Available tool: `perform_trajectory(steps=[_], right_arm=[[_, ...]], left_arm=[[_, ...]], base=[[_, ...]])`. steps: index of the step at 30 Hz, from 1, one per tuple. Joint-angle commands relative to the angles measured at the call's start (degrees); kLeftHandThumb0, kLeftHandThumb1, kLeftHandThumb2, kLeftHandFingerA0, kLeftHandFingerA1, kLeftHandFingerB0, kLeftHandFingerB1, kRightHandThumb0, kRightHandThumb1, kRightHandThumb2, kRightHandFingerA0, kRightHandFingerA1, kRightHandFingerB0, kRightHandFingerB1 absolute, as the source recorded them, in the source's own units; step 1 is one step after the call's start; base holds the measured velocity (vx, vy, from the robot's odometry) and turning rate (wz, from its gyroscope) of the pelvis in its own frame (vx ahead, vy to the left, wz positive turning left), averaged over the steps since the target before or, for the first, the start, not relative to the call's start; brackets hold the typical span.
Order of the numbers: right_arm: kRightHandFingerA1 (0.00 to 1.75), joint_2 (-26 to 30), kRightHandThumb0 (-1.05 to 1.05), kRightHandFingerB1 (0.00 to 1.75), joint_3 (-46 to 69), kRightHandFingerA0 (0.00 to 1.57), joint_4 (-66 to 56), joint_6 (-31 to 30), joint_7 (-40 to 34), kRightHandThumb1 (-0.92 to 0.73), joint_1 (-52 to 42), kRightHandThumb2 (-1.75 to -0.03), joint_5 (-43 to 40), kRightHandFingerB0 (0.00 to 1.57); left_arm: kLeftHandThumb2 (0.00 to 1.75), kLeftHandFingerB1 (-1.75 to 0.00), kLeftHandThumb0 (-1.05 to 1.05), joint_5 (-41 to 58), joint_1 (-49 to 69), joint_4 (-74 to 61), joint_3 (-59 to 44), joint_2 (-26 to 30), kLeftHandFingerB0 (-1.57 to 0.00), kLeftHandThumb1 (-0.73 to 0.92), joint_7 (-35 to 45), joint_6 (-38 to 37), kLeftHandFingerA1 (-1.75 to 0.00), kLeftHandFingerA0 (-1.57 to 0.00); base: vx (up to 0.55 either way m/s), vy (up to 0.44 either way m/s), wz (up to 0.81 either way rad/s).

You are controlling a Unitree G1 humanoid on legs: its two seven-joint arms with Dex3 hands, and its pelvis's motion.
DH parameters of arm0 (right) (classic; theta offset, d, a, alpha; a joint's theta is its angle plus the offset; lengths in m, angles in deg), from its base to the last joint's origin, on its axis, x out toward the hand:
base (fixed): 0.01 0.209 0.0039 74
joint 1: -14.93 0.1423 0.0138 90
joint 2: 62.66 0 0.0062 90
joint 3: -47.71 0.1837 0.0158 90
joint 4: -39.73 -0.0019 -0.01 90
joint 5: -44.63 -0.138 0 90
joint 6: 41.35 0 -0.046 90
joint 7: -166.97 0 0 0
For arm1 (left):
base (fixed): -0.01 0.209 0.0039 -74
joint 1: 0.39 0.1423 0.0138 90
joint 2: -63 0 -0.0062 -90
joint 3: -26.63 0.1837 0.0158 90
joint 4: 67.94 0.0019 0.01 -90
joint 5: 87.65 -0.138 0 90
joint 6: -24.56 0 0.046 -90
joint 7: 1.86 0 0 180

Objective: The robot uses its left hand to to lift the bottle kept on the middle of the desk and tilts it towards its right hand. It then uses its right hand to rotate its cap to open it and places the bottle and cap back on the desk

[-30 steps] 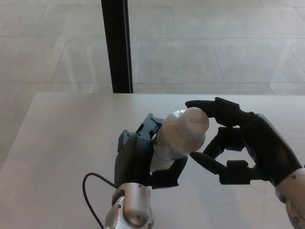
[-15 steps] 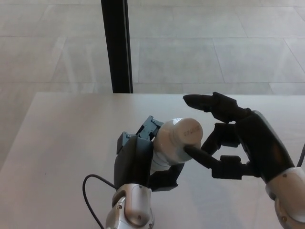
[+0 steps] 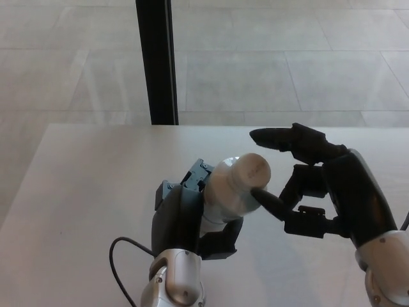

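My left hand [image 3: 185,214] gripped the tilted bottle [image 3: 227,192]; right hand [image 3: 313,185] spread, one finger touching the unremoved cap [image 3: 251,174].

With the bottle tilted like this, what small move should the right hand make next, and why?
Probably close the right hand around the cap before twisting. The left hand holds the bottle tilted toward it, cap on. One lower finger touches just under the cap, but the upper finger stands clear above, so there is no grip yet.
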Motion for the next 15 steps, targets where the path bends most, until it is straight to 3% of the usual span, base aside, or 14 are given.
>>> perform_trajectory(steps=[1,8,15], right_arm=[[1.54,0.68,-0.25,0.49,0.38,0.98,0.22,2.30,-0.53,-0.67,-0.13,-0.62,1.31,0.65],[1.46,1.64,-0.24,0.50,0.08,0.96,-0.36,0.44,1.32,-0.63,0.07,-0.64,1.16,0.63],[1.51,1.57,-0.25,0.50,-0.03,0.93,-0.36,0.42,1.38,-0.64,0.16,-0.65,1.70,0.64]], left_arm=[[1.36,-1.13,0.01,-0.37,-0.33,0.96,0.01,0.19,-0.94,0.80,-0.08,-2.36,-1.19,-1.02],[1.36,-1.15,-0.02,0.02,-0.75,1.22,-0.14,-0.16,-0.96,0.78,0.20,-2.62,-1.20,-1.03],[1.36,-1.15,-0.01,-0.58,-1.24,1.81,0.03,-0.09,-0.97,0.78,-0.12,-2.60,-1.20,-1.04]], base=[[0.00,0.000,0.00],[0.00,0.000,0.00],[0.00,0.000,0.00]])
